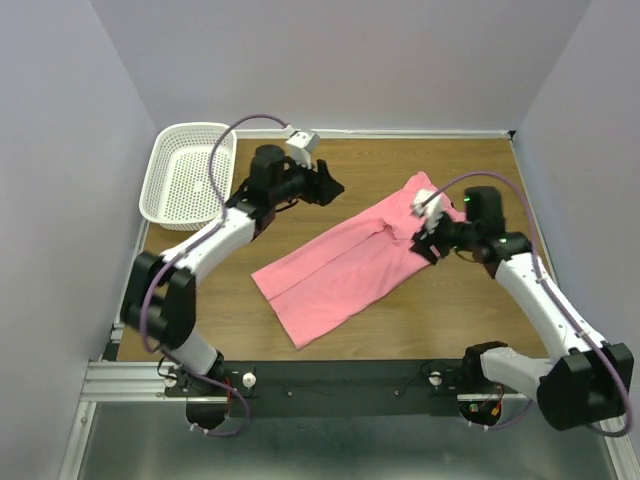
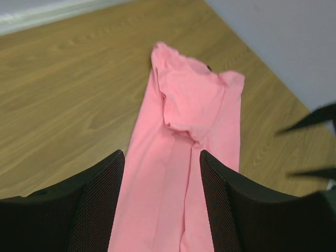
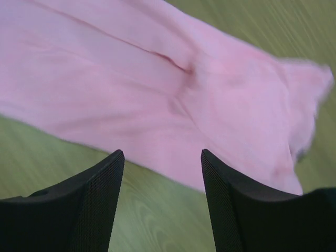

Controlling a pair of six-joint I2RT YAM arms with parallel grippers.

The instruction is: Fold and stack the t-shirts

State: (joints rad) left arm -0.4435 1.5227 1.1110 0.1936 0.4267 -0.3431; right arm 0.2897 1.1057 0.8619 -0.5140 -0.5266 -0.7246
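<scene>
The salmon-pink t-shirt (image 1: 345,258) lies on the wooden table, folded lengthwise into a long strip running from near left to far right. It also shows in the left wrist view (image 2: 184,136) and the right wrist view (image 3: 157,89). My left gripper (image 1: 328,186) is open and empty, raised above the table to the far left of the shirt. My right gripper (image 1: 425,245) is open and empty, just over the shirt's right edge near its far end. In the right wrist view the open fingers (image 3: 94,210) frame the shirt's edge and bare table.
A white perforated plastic basket (image 1: 187,175) stands at the table's far left corner. Pale walls close in the table on three sides. A black rail with the arm bases (image 1: 330,382) runs along the near edge.
</scene>
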